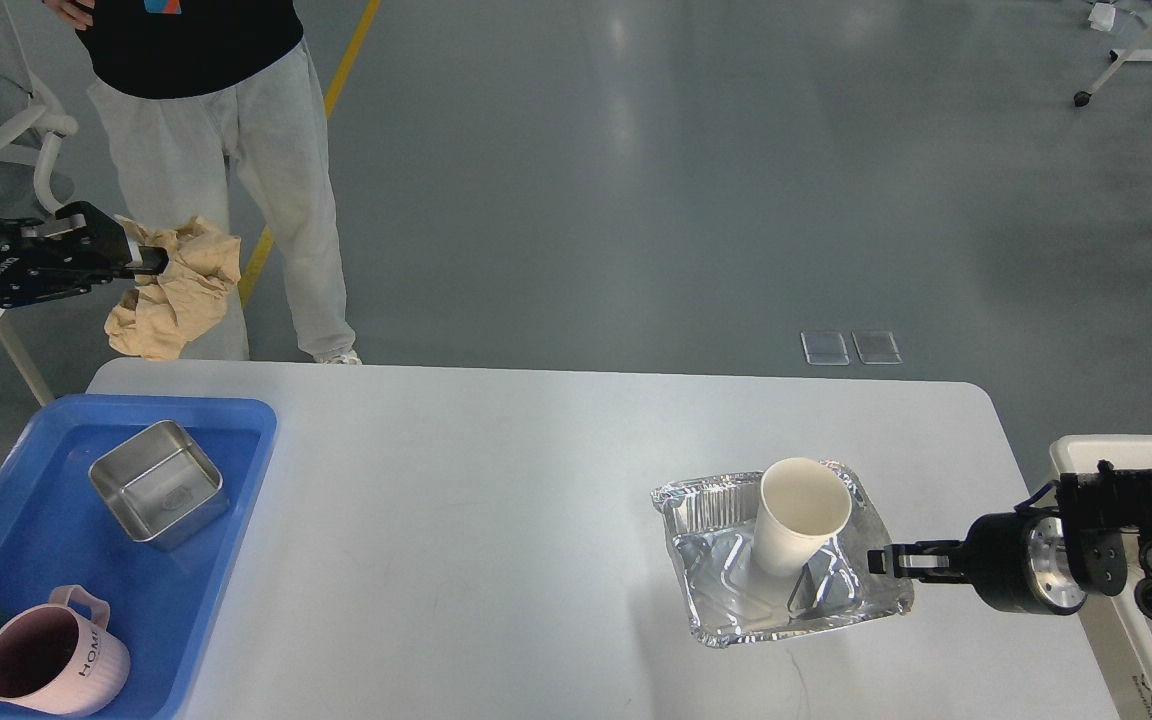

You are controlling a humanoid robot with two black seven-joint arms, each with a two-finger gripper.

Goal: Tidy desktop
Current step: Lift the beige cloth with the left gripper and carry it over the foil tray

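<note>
Head view: left end effector (141,262) clenched on crumpled brown paper (176,290), held up off the surface, beyond its far-left corner; prob. light, soft, crushable. Right end effector (881,562) pinched the foil tray (736,625) rim w/ paper cup (801,515) inside; thin foil, bends easily. Desktop (496,520) matte, smooth, white-grey.

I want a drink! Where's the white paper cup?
In the head view, the white paper cup stands in the foil tray held above the desktop's right side, just left of the right gripper.
</note>
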